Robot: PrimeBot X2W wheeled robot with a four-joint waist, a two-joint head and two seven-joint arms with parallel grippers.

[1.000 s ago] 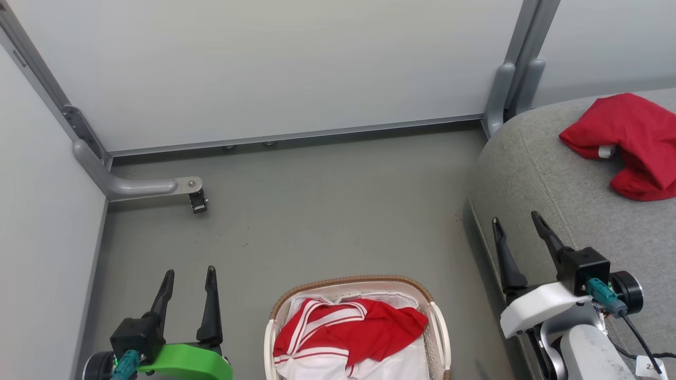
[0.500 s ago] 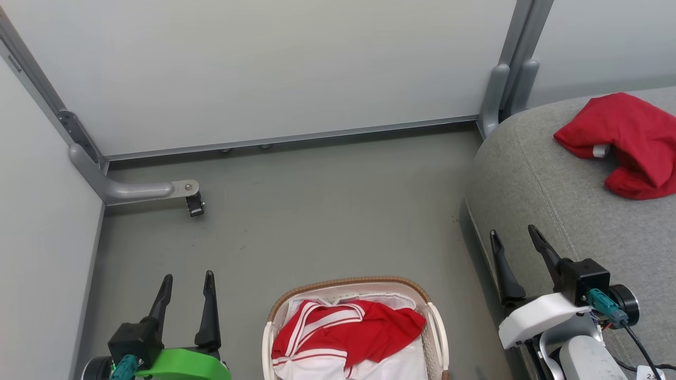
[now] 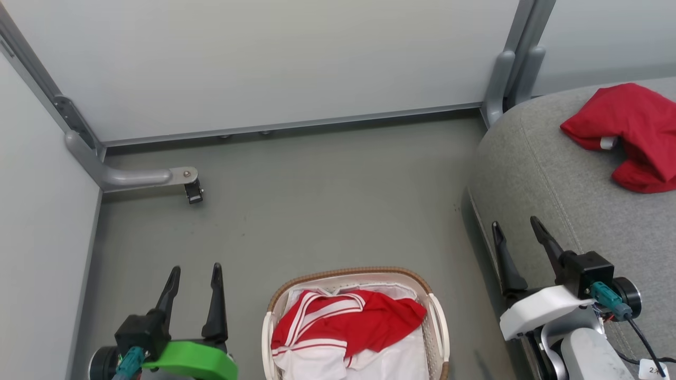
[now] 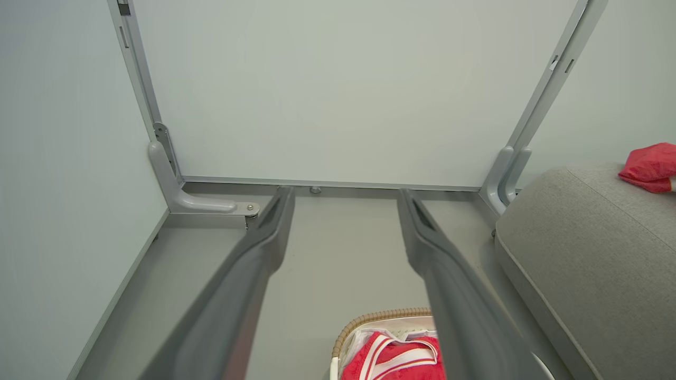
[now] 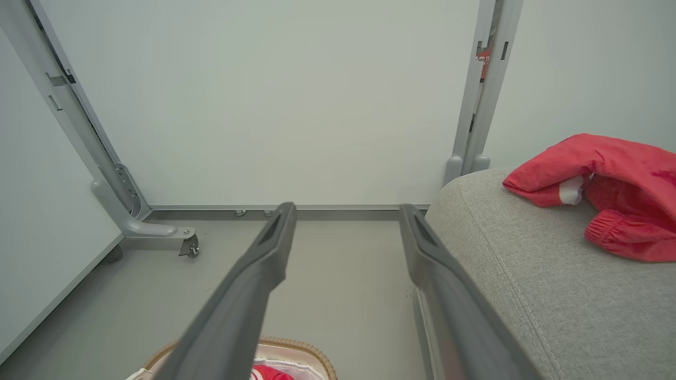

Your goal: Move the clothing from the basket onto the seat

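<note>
The white basket (image 3: 440, 327) with a brown rim stands on the floor at the bottom centre. In it lies a red garment with white stripes (image 3: 348, 322) on a white sheet. Red shorts (image 3: 634, 132) lie crumpled on the grey seat (image 3: 554, 174) at the right. My left gripper (image 3: 195, 272) hangs open and empty to the left of the basket. Over the seat's near edge my right gripper (image 3: 515, 224) is open and empty too. The left wrist view catches the basket (image 4: 369, 319), the seat (image 4: 581, 248) and the shorts (image 4: 652, 166). The right wrist view has the shorts (image 5: 607, 184) on the seat (image 5: 517, 264).
Pale partition panels wall in the grey floor (image 3: 317, 200) at the back and left. A grey metal foot with a small caster (image 3: 193, 191) juts from the left corner. A grey post (image 3: 507, 79) stands in the corner beside the seat.
The whole head view has shifted a little, so the camera moved. Both grippers stay open, and the clothing lies as before.
</note>
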